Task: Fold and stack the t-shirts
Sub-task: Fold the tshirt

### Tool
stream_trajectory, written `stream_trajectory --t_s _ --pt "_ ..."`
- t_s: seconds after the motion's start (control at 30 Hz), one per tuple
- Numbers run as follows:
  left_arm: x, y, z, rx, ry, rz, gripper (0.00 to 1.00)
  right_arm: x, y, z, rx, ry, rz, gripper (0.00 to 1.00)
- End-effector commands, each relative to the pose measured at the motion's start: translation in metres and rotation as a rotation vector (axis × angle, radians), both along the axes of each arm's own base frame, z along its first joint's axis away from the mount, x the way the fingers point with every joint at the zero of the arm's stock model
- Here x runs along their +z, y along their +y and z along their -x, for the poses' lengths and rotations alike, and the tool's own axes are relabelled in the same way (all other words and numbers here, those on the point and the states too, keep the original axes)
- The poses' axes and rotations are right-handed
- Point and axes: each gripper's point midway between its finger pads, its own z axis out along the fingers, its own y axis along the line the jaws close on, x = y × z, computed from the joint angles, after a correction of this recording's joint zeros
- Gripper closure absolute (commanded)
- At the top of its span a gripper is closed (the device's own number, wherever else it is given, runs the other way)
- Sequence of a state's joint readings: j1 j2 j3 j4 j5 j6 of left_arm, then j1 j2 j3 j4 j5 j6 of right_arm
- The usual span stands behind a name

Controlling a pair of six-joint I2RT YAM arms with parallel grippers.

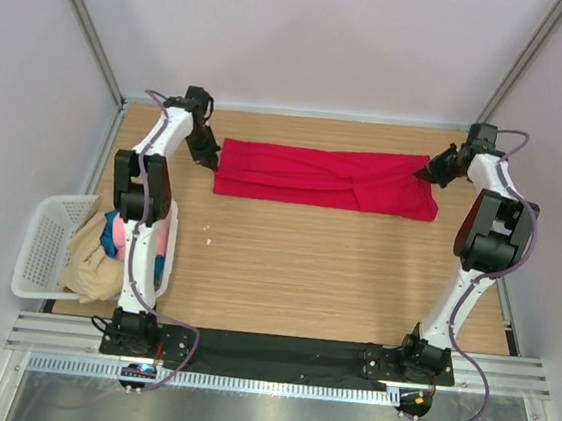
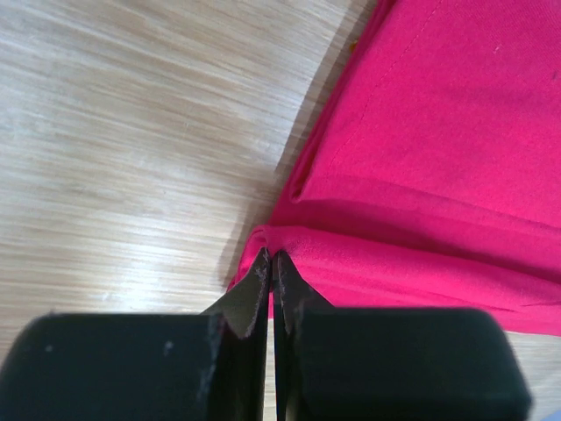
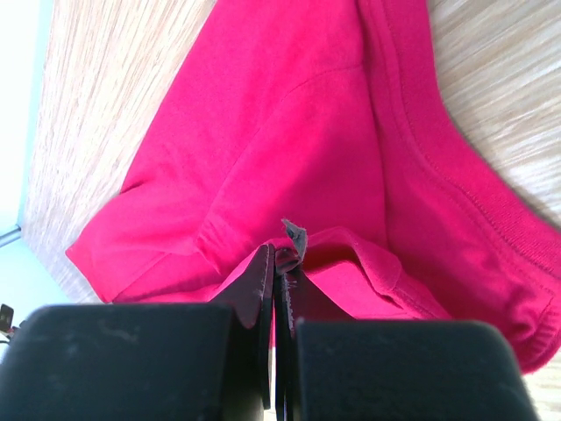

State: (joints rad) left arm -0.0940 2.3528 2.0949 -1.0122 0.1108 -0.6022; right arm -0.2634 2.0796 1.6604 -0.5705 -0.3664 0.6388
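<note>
Stretching the red t-shirt (image 1: 325, 178) between both arms, far side of the table (image 1: 303, 283). It lies as a long, narrow band running left to right, already folded lengthwise, flat on the wood.

Left gripper (image 1: 206, 154): jaws pressed together on the shirt's left end. The left wrist view shows the tips meeting right at the cloth's edge with a thin lip of red caught between them, a shallow pinch as far as we can judge.

Right gripper (image 1: 432, 172): clenched on a bunched fold at the right end. A small grey tag (image 3: 294, 235) sticks up just beside the tips, and the ribbed neckband (image 3: 456, 197) curves past on the right, so this is the collar end.

We read the paired end grips as a way to keep the band taut and straight, so one end can be carried over the other without the layers sliding. The folds bunch near the right end and may need smoothing.

Near left: a white mesh basket (image 1: 41, 241) holds the waiting shirts: a beige shirt (image 1: 89, 263) draped over the rim, a blue shirt (image 1: 111, 233) and a pink shirt (image 1: 161, 248) partly hidden behind the left arm. No stack is begun, and we judge the task early.
</note>
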Motion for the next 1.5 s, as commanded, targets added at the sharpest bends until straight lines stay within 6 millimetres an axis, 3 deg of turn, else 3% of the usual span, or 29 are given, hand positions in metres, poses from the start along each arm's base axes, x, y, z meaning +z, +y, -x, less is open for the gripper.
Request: stream_trajectory --t_s 0.0,0.27,0.4,0.43,0.53,0.6,0.63,0.7,0.8,0.83,0.93,0.97,1.03,1.07,1.23,1.33,1.47 --pt "0.013 0.000 -0.013 0.006 -0.040 0.031 1.00 0.020 -0.008 -0.018 -0.012 -0.072 0.001 0.99" --pt "0.014 -0.005 -0.028 0.011 -0.069 0.055 0.98 0.009 -0.009 -0.018 -0.013 -0.052 -0.007 0.97" --pt "0.010 -0.005 -0.030 0.006 -0.060 0.058 0.81 0.008 -0.013 -0.020 -0.016 -0.043 -0.003 0.90" --pt "0.009 -0.004 -0.030 0.007 -0.059 0.048 0.72 0.004 -0.013 -0.022 -0.015 -0.034 0.002 0.83" --pt "0.022 0.005 -0.030 0.009 -0.081 -0.003 0.59 0.013 -0.027 -0.024 -0.030 -0.008 0.071 0.71" --pt "0.036 0.011 -0.029 -0.001 -0.111 -0.039 0.53 0.033 -0.033 -0.022 -0.023 -0.004 0.131 0.63" --pt "0.054 0.016 -0.028 0.001 -0.143 -0.057 0.48 0.041 -0.034 -0.023 -0.019 -0.009 0.160 0.60" --pt "0.067 0.023 -0.024 -0.009 -0.169 -0.098 0.47 0.066 -0.037 -0.019 0.011 -0.034 0.247 0.57" --pt "0.092 0.019 -0.010 -0.025 -0.214 -0.104 0.46 0.088 -0.005 -0.011 0.095 -0.055 0.305 0.56" --pt "0.107 0.014 -0.007 -0.032 -0.255 -0.095 0.48 0.091 0.026 -0.009 0.152 -0.064 0.310 0.56" --pt "0.099 -0.012 0.014 -0.071 -0.232 -0.035 0.51 0.088 0.072 0.003 0.227 -0.059 0.362 0.56" --pt "0.096 -0.019 0.021 -0.081 -0.237 -0.011 0.52 0.077 0.109 0.008 0.288 -0.061 0.365 0.56" --pt "0.091 -0.043 0.030 -0.123 -0.236 0.041 0.57 0.070 0.132 0.013 0.297 -0.053 0.377 0.57" --pt "0.085 -0.052 0.031 -0.135 -0.235 0.056 0.58 0.063 0.155 0.018 0.339 -0.050 0.375 0.57" --pt "0.053 -0.093 0.044 -0.215 -0.148 0.117 0.67 0.031 0.184 0.025 0.378 0.016 0.502 0.62" --pt "0.038 -0.101 0.043 -0.226 -0.121 0.120 0.69 0.016 0.197 0.033 0.408 0.045 0.513 0.67" --pt "0.025 -0.106 0.040 -0.225 -0.098 0.133 0.69 -0.006 0.199 0.041 0.419 0.082 0.529 0.73"
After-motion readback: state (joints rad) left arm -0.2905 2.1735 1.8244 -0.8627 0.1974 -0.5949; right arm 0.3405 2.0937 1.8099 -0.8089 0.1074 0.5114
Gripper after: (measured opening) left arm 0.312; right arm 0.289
